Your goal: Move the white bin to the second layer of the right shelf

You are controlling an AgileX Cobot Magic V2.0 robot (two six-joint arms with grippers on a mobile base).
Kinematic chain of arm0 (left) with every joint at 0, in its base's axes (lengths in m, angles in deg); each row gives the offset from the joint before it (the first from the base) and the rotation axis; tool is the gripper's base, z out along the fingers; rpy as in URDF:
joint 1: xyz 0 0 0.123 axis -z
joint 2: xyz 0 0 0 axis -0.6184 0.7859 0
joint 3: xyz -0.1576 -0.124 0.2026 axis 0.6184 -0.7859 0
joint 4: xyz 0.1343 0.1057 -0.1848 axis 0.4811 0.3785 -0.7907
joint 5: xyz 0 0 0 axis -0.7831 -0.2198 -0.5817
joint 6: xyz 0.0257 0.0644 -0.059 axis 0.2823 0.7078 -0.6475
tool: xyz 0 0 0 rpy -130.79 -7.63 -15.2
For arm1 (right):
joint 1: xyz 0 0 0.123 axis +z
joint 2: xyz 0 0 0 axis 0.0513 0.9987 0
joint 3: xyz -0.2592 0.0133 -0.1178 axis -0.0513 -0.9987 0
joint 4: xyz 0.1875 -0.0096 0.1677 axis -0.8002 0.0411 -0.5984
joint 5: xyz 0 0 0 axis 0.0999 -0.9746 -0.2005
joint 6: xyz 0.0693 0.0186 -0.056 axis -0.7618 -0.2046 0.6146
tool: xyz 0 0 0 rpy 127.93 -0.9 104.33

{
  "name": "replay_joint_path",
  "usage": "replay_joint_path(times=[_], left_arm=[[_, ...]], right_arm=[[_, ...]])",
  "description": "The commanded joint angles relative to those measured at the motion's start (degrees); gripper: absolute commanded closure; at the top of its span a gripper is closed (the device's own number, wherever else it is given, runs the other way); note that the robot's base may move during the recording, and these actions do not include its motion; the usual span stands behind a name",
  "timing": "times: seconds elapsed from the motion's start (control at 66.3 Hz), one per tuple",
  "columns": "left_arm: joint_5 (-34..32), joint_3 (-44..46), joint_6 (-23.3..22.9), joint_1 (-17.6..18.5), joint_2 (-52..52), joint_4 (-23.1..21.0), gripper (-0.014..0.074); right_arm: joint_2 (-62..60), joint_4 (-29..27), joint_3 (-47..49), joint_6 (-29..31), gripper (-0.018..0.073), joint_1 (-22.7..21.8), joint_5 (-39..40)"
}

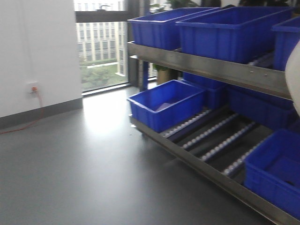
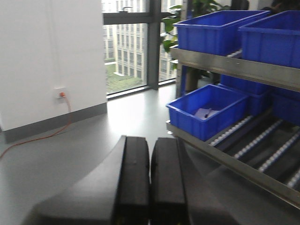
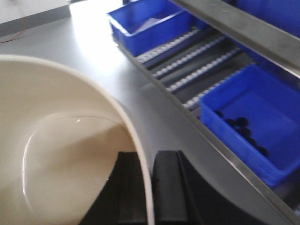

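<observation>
My right gripper (image 3: pixel 149 157) is shut on the rim of the white bin (image 3: pixel 61 140), one finger inside and one outside the wall. The cream tub fills the left of the right wrist view, and a sliver of it shows at the right edge of the front view (image 1: pixel 295 79). The bin is held above the grey floor, left of the steel rack. The rack's level of white roller tracks (image 1: pixel 213 136) lies below a steel front bar (image 1: pixel 211 68), and it shows in the right wrist view (image 3: pixel 197 61) too. My left gripper (image 2: pixel 150 140) is shut and empty, facing the rack.
Blue crates sit on the roller level at its left end (image 1: pixel 166 105) and right end (image 1: pixel 276 173), the right one holding small black parts (image 3: pixel 239 124). More blue crates (image 1: pixel 234 28) fill the level above. A white wall with a socket and orange cable (image 1: pixel 33 89) stands left, beside a window.
</observation>
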Motion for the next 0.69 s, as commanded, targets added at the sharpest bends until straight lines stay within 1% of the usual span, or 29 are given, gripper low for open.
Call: replay_joint_path(times=[0.0,0.678], left_arm=[[-4.63,-2.11,-0.17,0.35,-0.92,-0.36,0.0512],[-4.63,-2.11,-0.17,0.35,-0.92,-0.36,0.0512]], right_arm=[[0.43,-0.05,1.83,0.18,0.0512,-0.33,5.53],[0.43,-0.05,1.83,0.18,0.0512,-0.33,5.53]])
